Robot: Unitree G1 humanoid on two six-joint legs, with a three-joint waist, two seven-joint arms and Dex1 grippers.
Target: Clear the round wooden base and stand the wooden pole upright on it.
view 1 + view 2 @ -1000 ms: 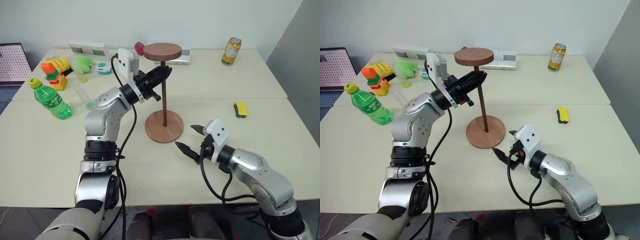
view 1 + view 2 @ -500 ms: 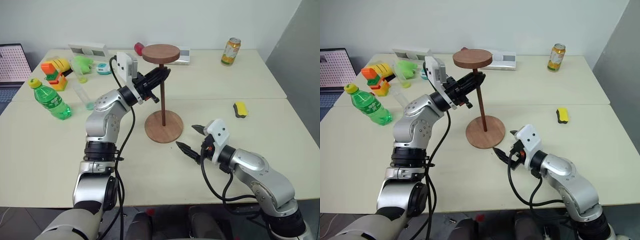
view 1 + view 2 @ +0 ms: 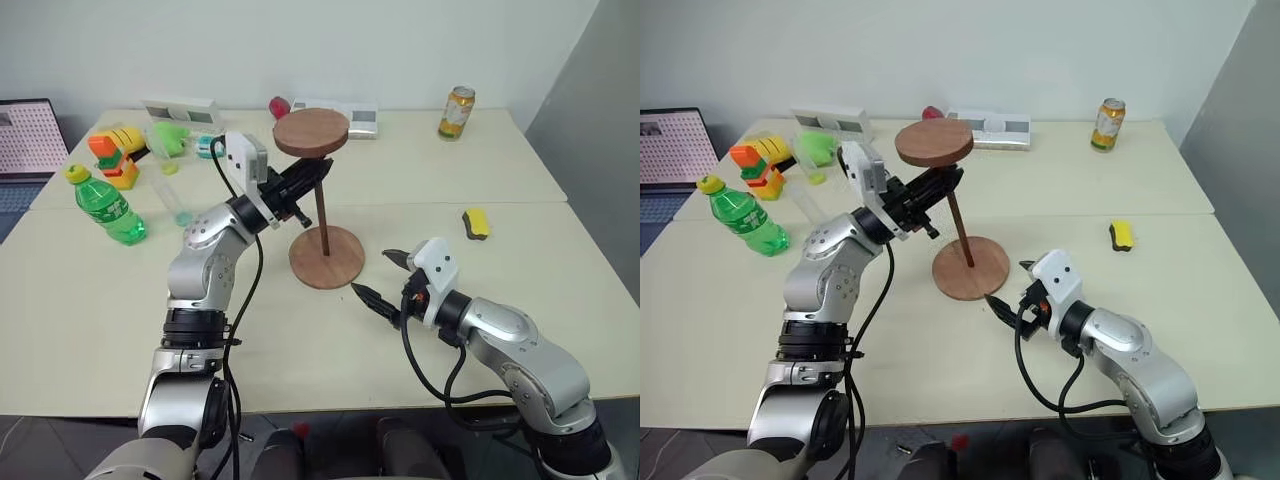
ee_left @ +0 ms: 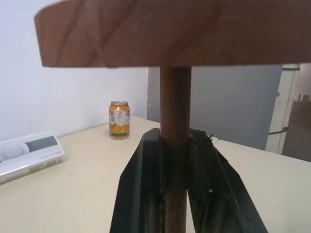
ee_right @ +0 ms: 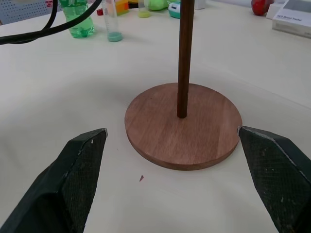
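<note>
The flat round wooden base (image 3: 326, 256) is reddish-brown with faint grain. The thin wooden pole (image 3: 320, 208) is dark brown, its top disc reddish-brown. Both hands have black fingers (image 5: 80, 165). The plastic bottle (image 3: 106, 206) is green with a yellow cap, the drink can (image 3: 456, 112) orange and green, the small sponge (image 3: 477, 223) yellow, the table (image 3: 520, 180) cream.

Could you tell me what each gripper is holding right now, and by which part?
The left gripper clamps the wooden pole on its rod, just under the disc. The right gripper is open, holding nothing.
</note>
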